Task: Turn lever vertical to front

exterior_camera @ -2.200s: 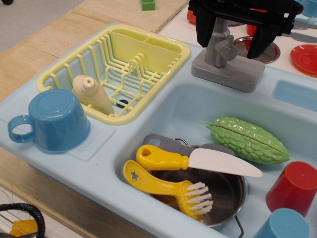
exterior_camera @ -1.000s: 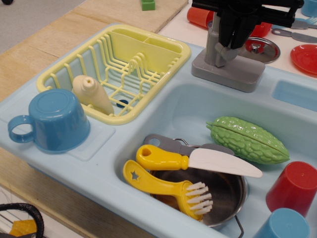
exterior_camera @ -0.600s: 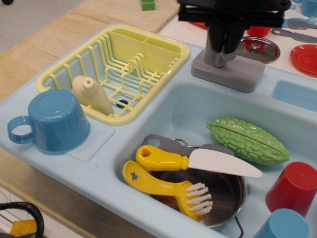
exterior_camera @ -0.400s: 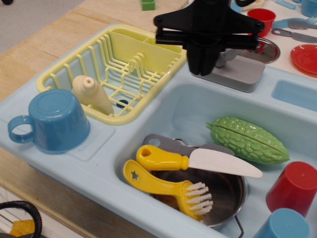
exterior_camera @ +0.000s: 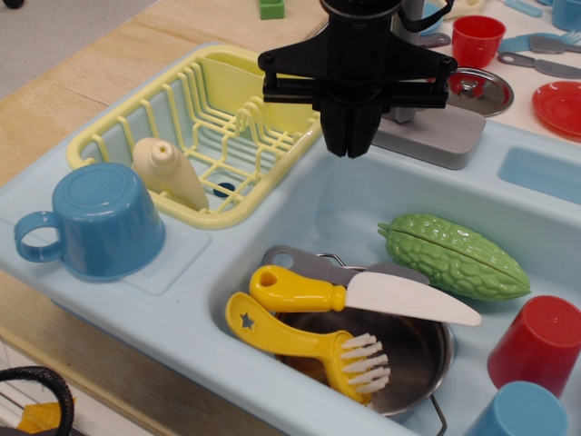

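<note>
The lever's flat grey base [exterior_camera: 442,136] stands on the sink's back rim. A small bit of its grey post [exterior_camera: 405,115] shows; the rest, with the stubby arm, is hidden behind my gripper. My black gripper [exterior_camera: 349,136] hangs in front and to the left of the lever, over the sink's back left corner, fingers pointing down. The fingers look pressed together with nothing between them. The gripper does not touch the lever.
The light blue sink [exterior_camera: 336,209] holds a green gourd [exterior_camera: 454,256], a yellow-handled knife [exterior_camera: 300,291], a yellow brush [exterior_camera: 300,343] and a metal pot [exterior_camera: 413,359]. A yellow dish rack [exterior_camera: 136,127] and a blue cup [exterior_camera: 104,218] are at the left. A red cup [exterior_camera: 540,343] stands at the right.
The gripper stood open around the lever post, closed on it, then came away toward the front left, over the sink. The lever's base has stayed in place.
</note>
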`<state>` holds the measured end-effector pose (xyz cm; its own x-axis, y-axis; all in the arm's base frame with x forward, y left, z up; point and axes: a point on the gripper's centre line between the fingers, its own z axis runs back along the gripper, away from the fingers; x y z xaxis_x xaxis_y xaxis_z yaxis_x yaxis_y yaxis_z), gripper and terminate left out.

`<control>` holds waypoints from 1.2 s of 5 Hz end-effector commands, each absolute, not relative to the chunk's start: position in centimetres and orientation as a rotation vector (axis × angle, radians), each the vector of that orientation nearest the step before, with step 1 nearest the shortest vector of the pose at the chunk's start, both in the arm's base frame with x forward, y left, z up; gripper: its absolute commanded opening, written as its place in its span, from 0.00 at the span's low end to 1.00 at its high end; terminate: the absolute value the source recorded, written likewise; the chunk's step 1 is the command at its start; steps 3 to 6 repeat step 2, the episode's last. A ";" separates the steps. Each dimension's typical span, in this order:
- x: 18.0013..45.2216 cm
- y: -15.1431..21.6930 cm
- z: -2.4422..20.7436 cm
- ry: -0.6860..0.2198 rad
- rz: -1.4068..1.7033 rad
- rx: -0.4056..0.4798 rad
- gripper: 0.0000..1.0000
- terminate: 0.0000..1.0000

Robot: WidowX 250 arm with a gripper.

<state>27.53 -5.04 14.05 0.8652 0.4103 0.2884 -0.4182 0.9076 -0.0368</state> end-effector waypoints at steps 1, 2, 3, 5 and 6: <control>26.2 -5.3 15.5 -0.272 0.546 -0.017 1.00 0.00; 26.2 -5.3 15.5 -0.272 0.546 -0.017 1.00 1.00; 26.2 -5.3 15.5 -0.272 0.546 -0.017 1.00 1.00; 26.2 -5.3 15.5 -0.272 0.546 -0.017 1.00 1.00; 26.2 -5.3 15.5 -0.272 0.546 -0.017 1.00 1.00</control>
